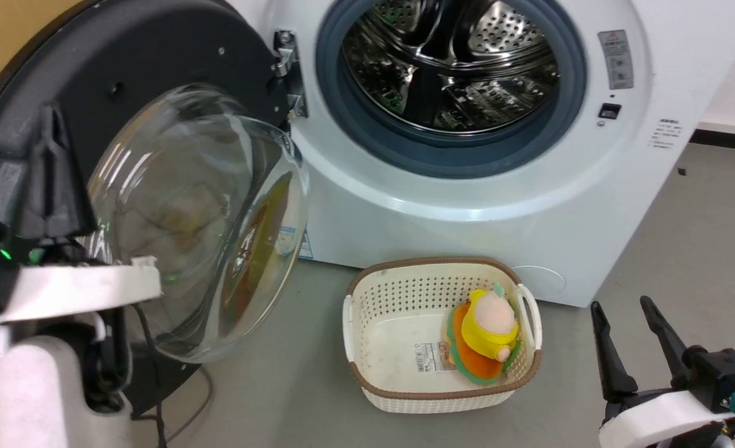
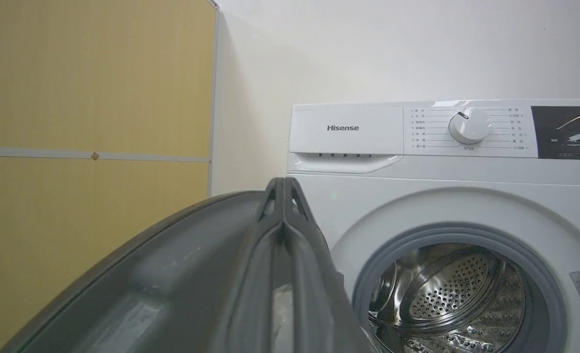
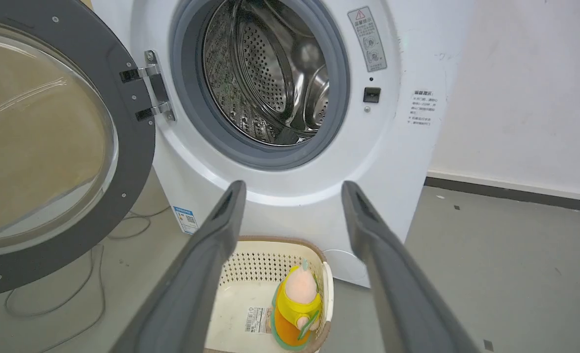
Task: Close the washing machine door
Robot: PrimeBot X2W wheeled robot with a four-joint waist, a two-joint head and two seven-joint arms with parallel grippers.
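Washing machine door [image 1: 156, 56] swung wide open left of the washing machine [image 1: 467, 205], left pincer [image 1: 49, 121] pressed together at the door's far edge, right pincer [image 1: 619, 303] spread and empty before the washing machine

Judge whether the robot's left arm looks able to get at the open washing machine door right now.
Probably yes: the left gripper, jaws shut, sits right beside the black rim of the washing machine door, opposite the hinge, nothing between. Actual contact is unclear.

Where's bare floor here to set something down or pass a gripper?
Bare floor lies right of the basket, between the washing machine and the right gripper. A narrower strip runs between basket and washing machine door. Crowded: under the door, where cables trail.
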